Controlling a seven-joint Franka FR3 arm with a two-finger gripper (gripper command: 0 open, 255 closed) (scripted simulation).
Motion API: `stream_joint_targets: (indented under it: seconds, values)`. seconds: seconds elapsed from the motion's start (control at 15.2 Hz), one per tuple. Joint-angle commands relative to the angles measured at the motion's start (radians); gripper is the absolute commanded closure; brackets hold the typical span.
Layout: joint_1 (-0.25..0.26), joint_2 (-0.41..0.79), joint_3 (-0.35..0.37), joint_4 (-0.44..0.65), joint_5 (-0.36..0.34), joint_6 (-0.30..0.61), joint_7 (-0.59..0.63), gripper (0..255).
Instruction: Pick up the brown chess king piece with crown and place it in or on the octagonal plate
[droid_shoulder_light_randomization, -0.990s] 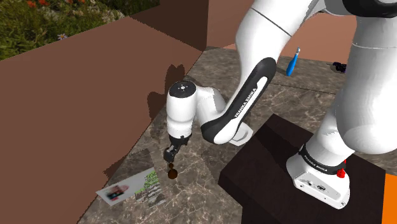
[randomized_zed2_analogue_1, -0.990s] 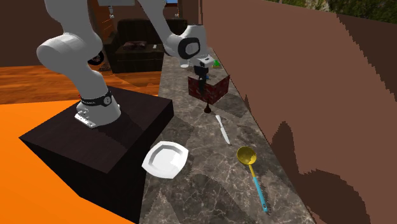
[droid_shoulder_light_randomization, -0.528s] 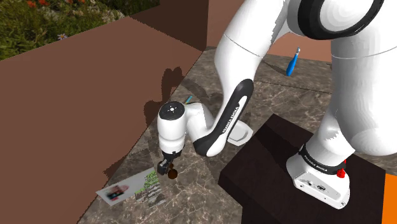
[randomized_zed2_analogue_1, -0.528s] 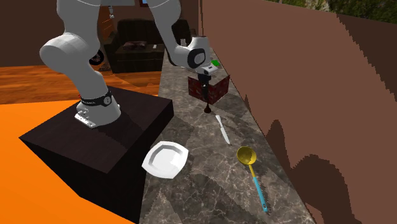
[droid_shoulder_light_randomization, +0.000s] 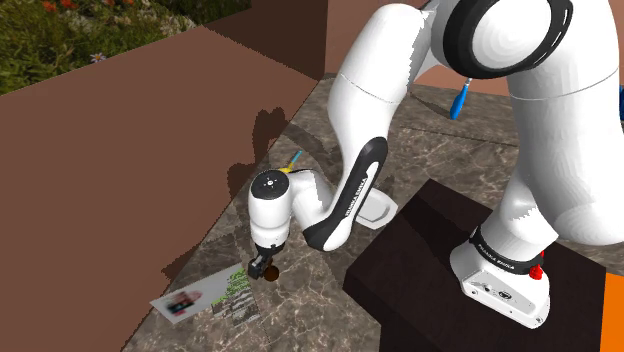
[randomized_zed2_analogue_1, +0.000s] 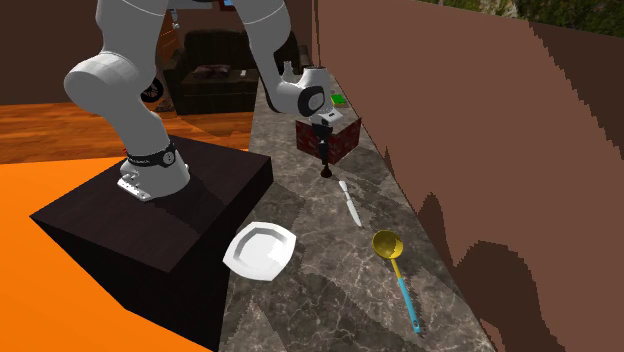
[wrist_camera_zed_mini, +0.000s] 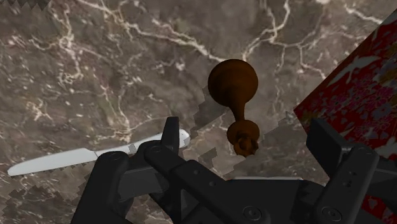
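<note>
- King (randomized_zed2_analogue_1: 326, 172), dark brown, stands upright on the marble counter (randomized_zed2_analogue_1: 310, 295), round base down and crown up toward my wrist camera.
- Over it I have the gripper (randomized_zed2_analogue_1: 324, 152) pointing straight down. Its fingers (wrist_camera_zed_mini: 170, 132) stand apart, one on each side of the crown. As far as I can see neither touches it, so nothing is clamped.
- From the shoulder view the gripper (droid_shoulder_light_randomization: 263, 266) sits low over the counter with the king (droid_shoulder_light_randomization: 269, 275) right at its tip.
- Tightest edge for me is a red-covered book (randomized_zed2_analogue_1: 342, 140), just beside the king at 1 o'clock in the second exterior view. In the wrist view the book (wrist_camera_zed_mini: 359, 83) has its edge close outside one finger.
- At 5 o'clock from the king, near but not touching, lies a white knife (randomized_zed2_analogue_1: 349, 203). In the wrist view the knife (wrist_camera_zed_mini: 70, 162) is beyond the opposite finger.
- Farther out on that 5 o'clock line lies a ladle (randomized_zed2_analogue_1: 397, 270) with a yellow bowl and teal handle.
- At 7 o'clock, well apart from the king, the white octagonal plate (randomized_zed2_analogue_1: 260, 249) lies flat near the counter's edge, just beside the dark stand (randomized_zed2_analogue_1: 150, 225). A stretch of open marble runs between king and plate.
- Along the counter's 3 o'clock side runs a tall brown wall (randomized_zed2_analogue_1: 450, 120), so the counter is a narrow strip between wall and stand.
</note>
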Motion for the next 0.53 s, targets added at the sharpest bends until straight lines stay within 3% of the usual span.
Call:
stream_joint_targets:
  seconds: [0.0, 0.2, 0.26, 0.46]
  values:
    - [0.001, 0.001, -0.001, 0.001, -0.001, 0.001, 0.000, 0]
    - [0.001, 0.001, -0.001, 0.001, -0.001, 0.001, 0.000, 0]
    - [0.001, 0.001, -0.001, 0.001, -0.001, 0.001, 0.000, 255]
    - [0.001, 0.001, -0.001, 0.001, -0.001, 0.001, 0.000, 255]
